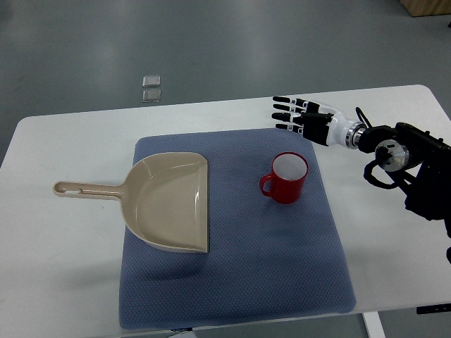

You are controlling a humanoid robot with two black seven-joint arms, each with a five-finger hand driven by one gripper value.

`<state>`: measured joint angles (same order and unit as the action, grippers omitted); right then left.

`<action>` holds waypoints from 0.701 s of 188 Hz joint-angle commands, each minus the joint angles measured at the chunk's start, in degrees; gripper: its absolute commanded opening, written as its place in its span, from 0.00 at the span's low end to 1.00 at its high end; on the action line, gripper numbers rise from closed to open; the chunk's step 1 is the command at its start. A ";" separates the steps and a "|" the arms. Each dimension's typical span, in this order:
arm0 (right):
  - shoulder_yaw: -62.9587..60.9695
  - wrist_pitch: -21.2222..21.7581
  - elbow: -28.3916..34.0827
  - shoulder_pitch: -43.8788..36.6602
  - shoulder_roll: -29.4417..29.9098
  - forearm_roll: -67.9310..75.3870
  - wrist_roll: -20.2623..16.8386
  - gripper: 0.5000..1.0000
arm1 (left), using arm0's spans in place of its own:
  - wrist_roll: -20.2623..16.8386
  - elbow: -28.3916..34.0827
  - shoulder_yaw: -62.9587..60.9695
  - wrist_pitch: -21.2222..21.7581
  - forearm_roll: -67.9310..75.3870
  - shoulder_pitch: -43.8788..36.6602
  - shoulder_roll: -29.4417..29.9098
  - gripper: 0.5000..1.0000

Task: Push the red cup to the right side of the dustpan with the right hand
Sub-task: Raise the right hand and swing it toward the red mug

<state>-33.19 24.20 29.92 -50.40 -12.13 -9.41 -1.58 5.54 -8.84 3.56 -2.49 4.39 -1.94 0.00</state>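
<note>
Red plastic cup [287, 178] already right of beige plastic dustpan [171, 201] on blue mat [282, 267]; right hand [301, 117] near tabletop's far edge, fingers spread, empty, no contact

Even, bright overhead light, soft shadows, sharp focus, no glare.

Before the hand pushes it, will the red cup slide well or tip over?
The red cup stands upright and looks squat, so tipping seems unlikely. The textured blue mat may drag, so it could slide jerkily. Its handle sticks out, so an off-centre push may turn it.
</note>
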 commanded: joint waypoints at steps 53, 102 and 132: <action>-0.30 0.05 0.05 -0.05 -0.43 0.09 0.00 0.87 | -0.09 -0.04 0.13 0.03 0.00 0.01 0.00 1.00; -2.93 0.49 -0.04 0.21 -0.96 1.76 0.00 0.87 | -0.09 0.58 0.13 0.64 0.00 0.62 0.00 1.00; -5.48 0.23 -0.12 0.39 -1.75 2.46 0.35 0.87 | 0.00 0.49 0.31 0.64 0.00 0.62 0.00 1.00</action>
<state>-37.51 24.52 29.85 -50.12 -13.16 -7.13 -1.48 5.45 -8.30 3.79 -1.85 4.39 -1.32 0.00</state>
